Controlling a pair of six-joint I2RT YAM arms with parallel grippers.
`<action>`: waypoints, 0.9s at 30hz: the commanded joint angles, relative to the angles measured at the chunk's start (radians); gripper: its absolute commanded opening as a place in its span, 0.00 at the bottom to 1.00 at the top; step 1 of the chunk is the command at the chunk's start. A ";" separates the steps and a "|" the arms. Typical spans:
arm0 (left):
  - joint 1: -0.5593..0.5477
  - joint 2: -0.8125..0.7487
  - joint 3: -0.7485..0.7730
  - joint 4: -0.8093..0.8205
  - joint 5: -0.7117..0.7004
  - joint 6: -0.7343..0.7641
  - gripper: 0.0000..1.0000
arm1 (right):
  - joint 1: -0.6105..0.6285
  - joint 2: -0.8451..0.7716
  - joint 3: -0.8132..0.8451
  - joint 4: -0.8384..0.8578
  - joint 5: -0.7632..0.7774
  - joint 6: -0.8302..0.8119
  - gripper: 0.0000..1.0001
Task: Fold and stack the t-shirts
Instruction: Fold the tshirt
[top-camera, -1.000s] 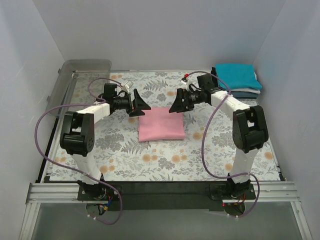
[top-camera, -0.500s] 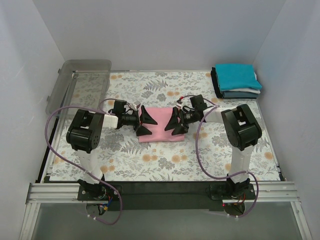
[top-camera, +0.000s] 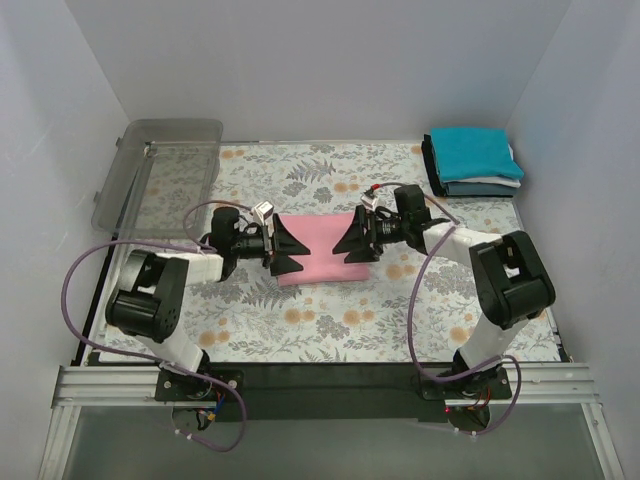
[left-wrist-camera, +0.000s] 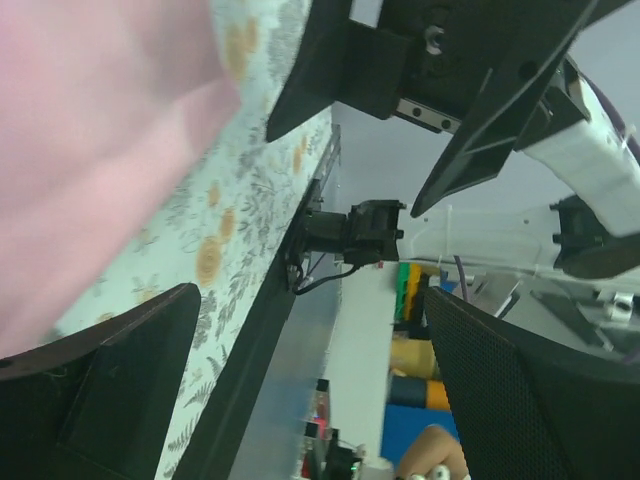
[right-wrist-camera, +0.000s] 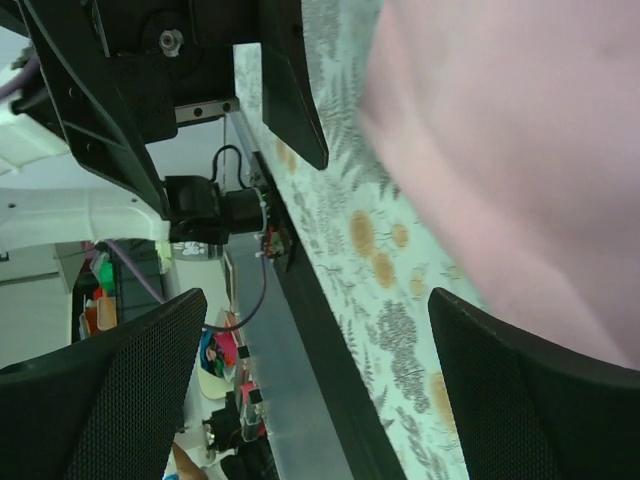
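A pink t-shirt (top-camera: 320, 250), folded into a rectangle, lies flat on the floral cloth in mid-table. My left gripper (top-camera: 285, 250) is low at its left edge, jaws open and pointing right. Opposite it, my right gripper (top-camera: 358, 238) is at the right edge, open and pointing left. Neither is closed on cloth. The left wrist view has the pink t-shirt (left-wrist-camera: 90, 150) at upper left beyond my open left gripper (left-wrist-camera: 320, 400). The right wrist view has the pink t-shirt (right-wrist-camera: 520, 150) at upper right past my open right gripper (right-wrist-camera: 320, 400). A stack of folded t-shirts (top-camera: 475, 160), teal on top, sits back right.
A clear plastic bin (top-camera: 165, 165) stands at the back left corner. White walls close in the table on three sides. The black front edge (top-camera: 320, 375) carries both arm bases.
Both grippers moved level from above the cloth behind the pink t-shirt to its left and right edges. The shirt has not moved.
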 joint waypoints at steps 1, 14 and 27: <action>-0.063 -0.090 -0.077 0.310 -0.005 -0.194 0.95 | 0.039 -0.073 -0.074 0.175 -0.006 0.173 0.98; -0.163 0.154 -0.093 0.837 -0.141 -0.535 0.97 | 0.053 0.078 -0.211 0.888 -0.048 0.674 0.96; -0.176 0.124 -0.119 0.637 -0.266 -0.458 0.98 | 0.116 0.149 -0.242 0.938 0.017 0.722 0.98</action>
